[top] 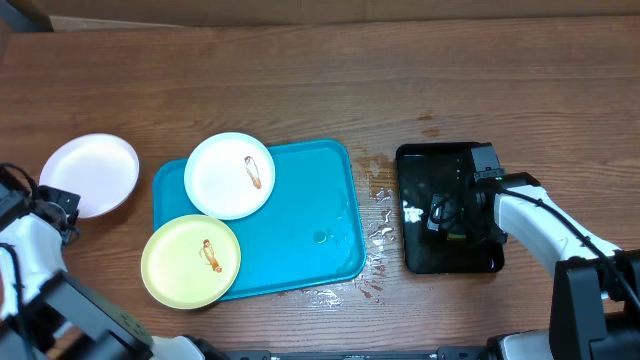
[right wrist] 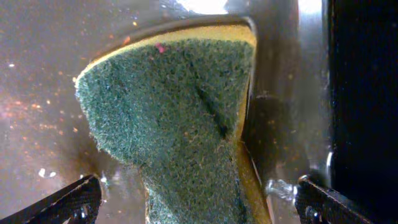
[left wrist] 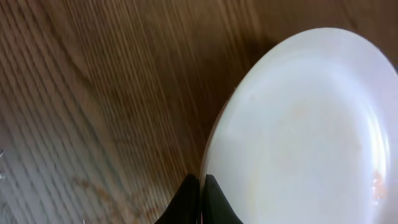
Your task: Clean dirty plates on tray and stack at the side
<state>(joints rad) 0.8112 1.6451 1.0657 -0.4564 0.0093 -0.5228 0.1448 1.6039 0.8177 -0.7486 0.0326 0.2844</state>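
Tray: the cyan-blue tray (top: 300,230) lies mid-worktop, its floor wet in spots.
Dirty white plate (top: 229,175): rests over the tray's far left corner, with a brown food scrap near its middle.
Pale yellow plate (top: 190,261): overlaps the tray's near left corner and has an orange-brown food scrap.
Side white plate (top: 90,174): held up off the worktop, left of the tray and apart from it.
Left fingers (left wrist: 217,208): drawn nearly together, pinching the side white plate's rim.
Right fingers (right wrist: 323,205): spread wide either side of a green-and-yellow scouring sponge (right wrist: 180,124), clear of it.
Black tray (top: 420,250): right of the cyan one, glossy and wet, holding the sponge.
Worktop (top: 330,80): dark wood grain, with water puddles (top: 380,235) between the trays.
Room: only a pale strip shows beyond the far edge.
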